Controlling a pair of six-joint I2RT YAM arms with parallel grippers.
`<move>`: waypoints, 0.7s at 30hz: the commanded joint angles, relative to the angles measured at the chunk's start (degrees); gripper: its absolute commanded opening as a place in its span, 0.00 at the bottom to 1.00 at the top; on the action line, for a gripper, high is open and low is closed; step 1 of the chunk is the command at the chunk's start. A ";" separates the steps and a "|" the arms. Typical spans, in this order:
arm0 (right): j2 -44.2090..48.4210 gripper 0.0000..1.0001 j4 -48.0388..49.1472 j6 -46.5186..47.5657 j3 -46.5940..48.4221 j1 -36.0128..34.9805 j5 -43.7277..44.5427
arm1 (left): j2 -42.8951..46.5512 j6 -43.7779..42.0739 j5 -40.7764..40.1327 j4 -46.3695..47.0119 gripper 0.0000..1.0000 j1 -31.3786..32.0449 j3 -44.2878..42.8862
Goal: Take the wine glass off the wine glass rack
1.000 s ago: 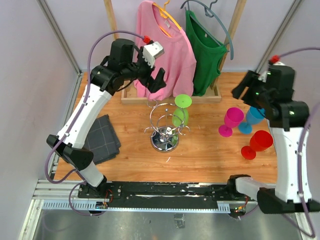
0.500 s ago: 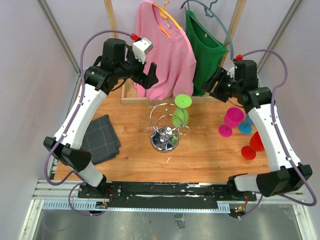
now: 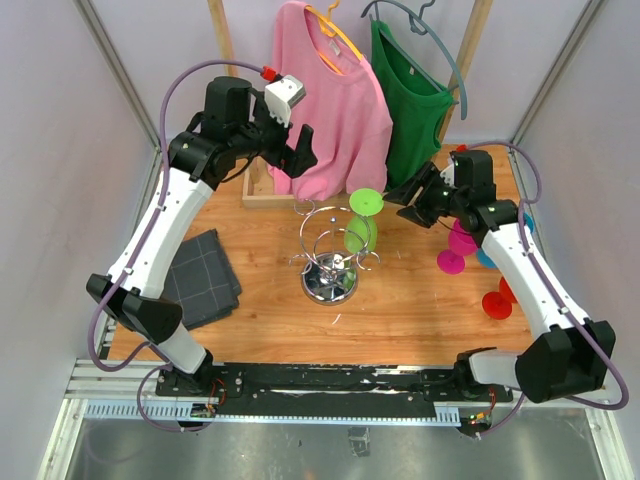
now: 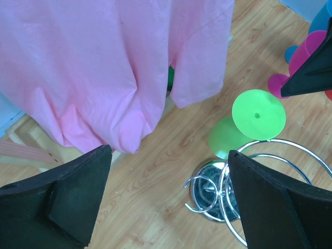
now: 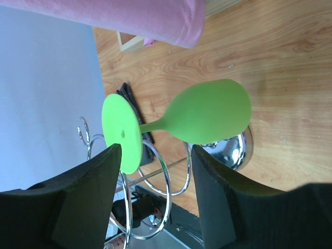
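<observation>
A green wine glass (image 3: 360,222) hangs upside down by its foot on the chrome wire rack (image 3: 330,262) at the table's middle. In the right wrist view the glass (image 5: 207,111) lies just beyond my open fingers, with the rack's loops (image 5: 155,176) between them. My right gripper (image 3: 408,193) is open, right of the glass's foot, not touching it. My left gripper (image 3: 300,152) is open, raised behind the rack near the pink shirt. In the left wrist view the glass (image 4: 249,122) and rack (image 4: 228,187) lie below.
A wooden clothes rack at the back holds a pink shirt (image 3: 335,100) and a green shirt (image 3: 410,100). Magenta (image 3: 462,240), blue (image 3: 490,255) and red (image 3: 505,290) glasses stand at right. A grey cloth (image 3: 205,275) lies at left.
My right arm has swung left and down from the far right toward the green glass on the rack. My left gripper moved slightly left a second ago and has since stayed still.
</observation>
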State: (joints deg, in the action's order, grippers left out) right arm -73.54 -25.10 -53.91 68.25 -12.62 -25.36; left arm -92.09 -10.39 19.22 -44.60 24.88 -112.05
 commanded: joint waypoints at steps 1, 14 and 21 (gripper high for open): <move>2.57 0.57 6.63 -4.28 -2.71 -0.88 -2.49 | 1.07 0.14 0.86 1.73 0.99 -0.09 -0.10; 2.70 0.50 15.58 -9.12 -9.39 -0.83 -6.93 | 0.97 0.12 1.01 1.71 0.99 -0.10 -0.10; 2.42 0.45 18.34 -10.15 -10.36 -0.85 -8.39 | 0.92 0.19 1.26 1.69 0.99 -0.09 0.08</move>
State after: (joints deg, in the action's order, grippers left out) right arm -71.33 -10.96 -62.41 59.18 -12.62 -31.88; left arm -92.09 -10.41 19.38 -44.60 24.88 -112.05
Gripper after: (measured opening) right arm 0.470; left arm 0.993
